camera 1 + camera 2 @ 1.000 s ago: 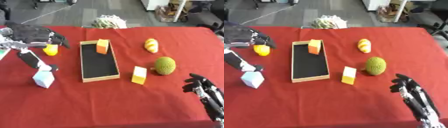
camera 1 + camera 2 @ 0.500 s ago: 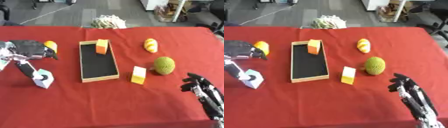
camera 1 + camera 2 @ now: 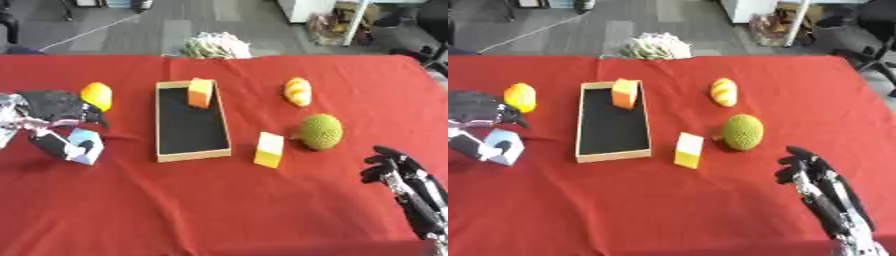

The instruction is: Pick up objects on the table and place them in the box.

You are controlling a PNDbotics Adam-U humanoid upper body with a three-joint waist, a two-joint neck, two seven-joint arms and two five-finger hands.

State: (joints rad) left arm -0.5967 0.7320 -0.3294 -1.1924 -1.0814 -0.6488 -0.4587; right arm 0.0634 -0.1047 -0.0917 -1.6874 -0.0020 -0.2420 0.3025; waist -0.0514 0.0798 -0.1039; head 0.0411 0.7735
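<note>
An open shallow box (image 3: 191, 150) with a dark floor lies left of centre on the red table; an orange block (image 3: 200, 92) stands at its far end. A yellow fruit (image 3: 96, 95) lies left of the box. My left hand (image 3: 51, 106) is around a white block, its thumb against it. Right of the box are a yellow-and-white block (image 3: 269, 149), a green spiky fruit (image 3: 320, 131) and a bread roll (image 3: 297, 91). My right hand (image 3: 814, 172) hovers open at the lower right, fingers level.
A pale green-white bundle (image 3: 214, 46) sits at the table's far edge behind the box. Beyond the far edge is grey floor with chairs and furniture. The near half of the red cloth (image 3: 219, 210) carries nothing; only my right forearm is above it.
My left hand has drawn back from over the yellow fruit, moving left and down toward the white block. The fruit now shows uncovered. The right hand has hardly moved.
</note>
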